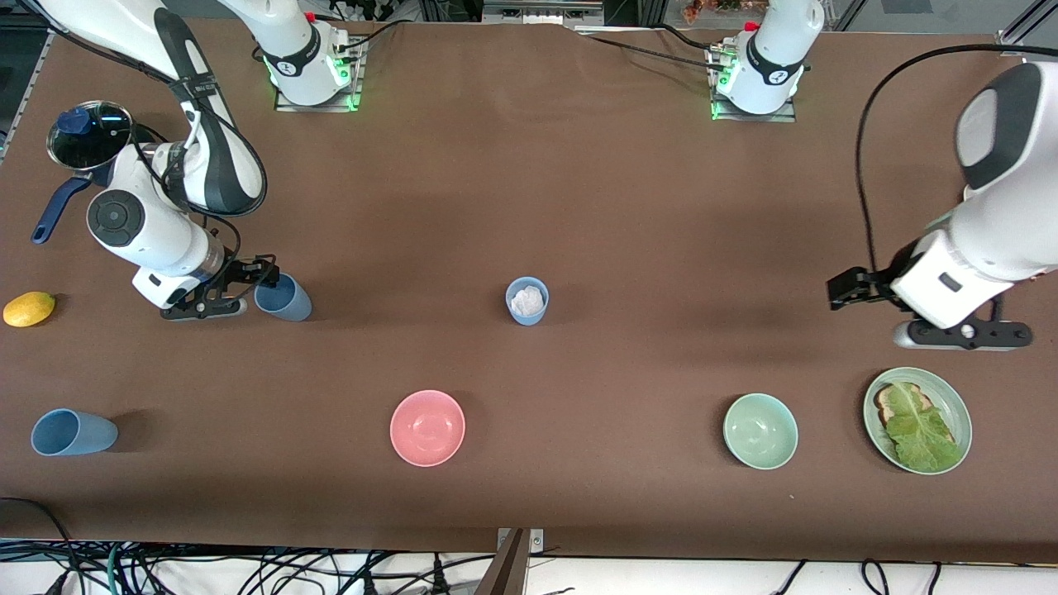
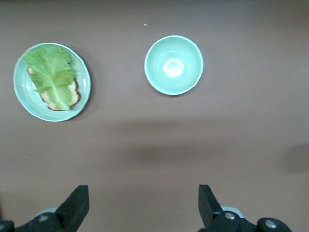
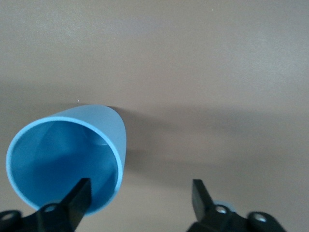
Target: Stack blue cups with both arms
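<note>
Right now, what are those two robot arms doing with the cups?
The right gripper is down at a blue cup near the right arm's end of the table, one finger inside its rim, not yet clamped. The left gripper moves open above bare table near the lettuce plate. Two other blue cups, both upright, sit apart, nothing stacked.

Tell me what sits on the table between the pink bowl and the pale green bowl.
Nothing: the front view shows bare brown table between the pink bowl and the pale green bowl.
</note>
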